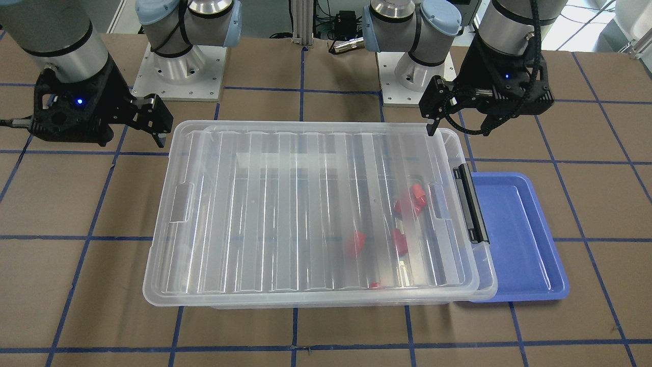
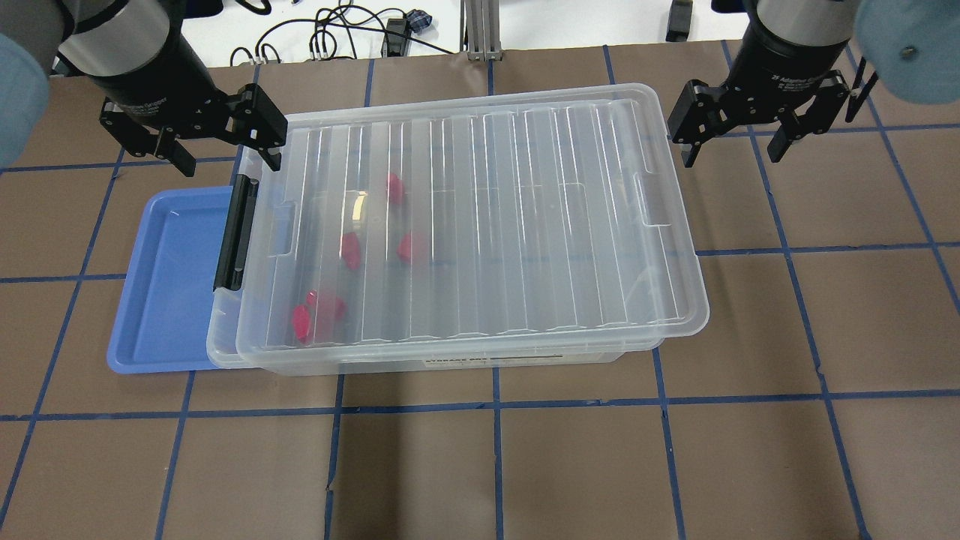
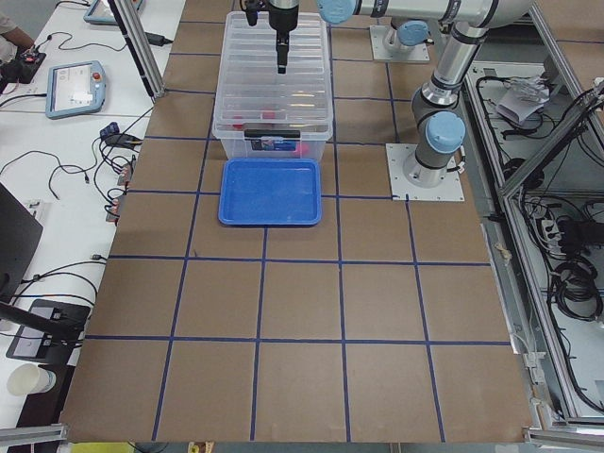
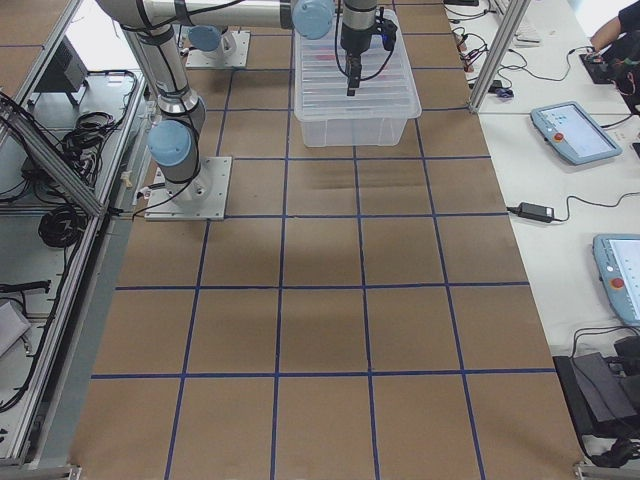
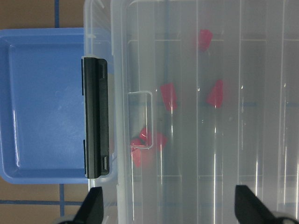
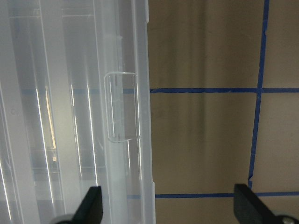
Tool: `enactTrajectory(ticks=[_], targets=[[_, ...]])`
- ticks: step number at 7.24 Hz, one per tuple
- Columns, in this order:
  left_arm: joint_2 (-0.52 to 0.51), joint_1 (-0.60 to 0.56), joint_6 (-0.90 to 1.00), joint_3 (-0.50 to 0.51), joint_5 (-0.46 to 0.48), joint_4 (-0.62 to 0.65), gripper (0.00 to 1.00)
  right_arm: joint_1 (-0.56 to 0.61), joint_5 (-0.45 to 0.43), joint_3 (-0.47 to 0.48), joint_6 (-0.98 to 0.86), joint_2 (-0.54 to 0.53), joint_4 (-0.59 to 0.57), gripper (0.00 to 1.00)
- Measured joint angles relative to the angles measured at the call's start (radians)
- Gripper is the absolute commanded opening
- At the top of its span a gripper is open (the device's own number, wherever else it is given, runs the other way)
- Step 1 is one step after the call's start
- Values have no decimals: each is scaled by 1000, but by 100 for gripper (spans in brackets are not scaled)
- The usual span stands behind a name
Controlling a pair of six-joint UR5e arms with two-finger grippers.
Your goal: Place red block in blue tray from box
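Observation:
The clear box (image 2: 525,225) lies in the middle of the table with its ribbed lid on, slightly askew. Its black latch (image 2: 234,232) faces the blue tray (image 2: 165,285), which is empty and partly under the box's end. Several red blocks (image 2: 350,250) show through the lid near the latch end, also in the left wrist view (image 5: 168,96). My left gripper (image 2: 217,150) is open and empty, above the box's far corner by the latch. My right gripper (image 2: 731,150) is open and empty, beside the box's other end, over the table.
The table is brown board with a blue tape grid (image 2: 495,405). The two arm bases (image 1: 178,61) stand at the robot's side of the table. Cables and a post (image 2: 472,30) lie past the far edge.

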Motion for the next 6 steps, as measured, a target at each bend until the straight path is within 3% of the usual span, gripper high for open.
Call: enactTrajectory(ticks=[3, 6], targets=[[1, 0, 0, -1, 0, 0, 100, 0, 3, 4, 4, 114, -135, 100], [2, 0, 0, -2, 0, 0, 100, -1, 3, 13, 5, 177, -161, 100]])
